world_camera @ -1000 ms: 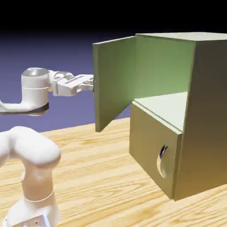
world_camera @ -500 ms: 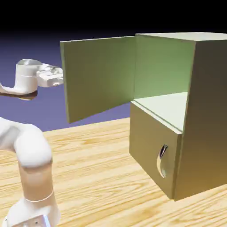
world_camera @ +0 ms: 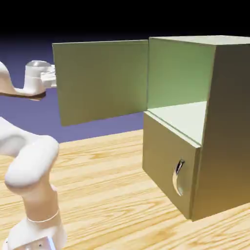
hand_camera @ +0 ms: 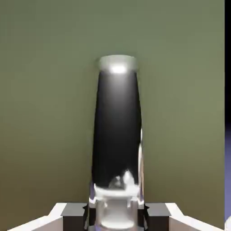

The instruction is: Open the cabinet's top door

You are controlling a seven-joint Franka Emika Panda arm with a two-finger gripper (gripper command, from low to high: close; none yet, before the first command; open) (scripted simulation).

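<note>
The olive-green cabinet (world_camera: 224, 122) stands at the exterior view's right, and its pale green inside (world_camera: 176, 78) is exposed. The top door (world_camera: 102, 80) hangs swung far out to the left, its inner face toward the camera. My gripper is hidden behind the door's free edge there; only the wrist (world_camera: 39, 78) shows. In the hand view the door's long silver handle (hand_camera: 117, 131) rises large between the two grey fingers (hand_camera: 74, 212), against the door's olive front (hand_camera: 45, 90). My gripper (hand_camera: 116, 212) is shut on that handle.
The shorter lower panel (world_camera: 166, 156) is closed, with its small silver handle (world_camera: 178, 177) facing front. The arm's white links (world_camera: 34, 166) fill the lower left over the wooden table (world_camera: 107, 195). A sliver of blue backdrop (hand_camera: 228, 171) shows past the door's edge.
The top door has swung much further open, toward the exterior view's left. The hand moved left with it and is now mostly hidden behind the door's edge.
</note>
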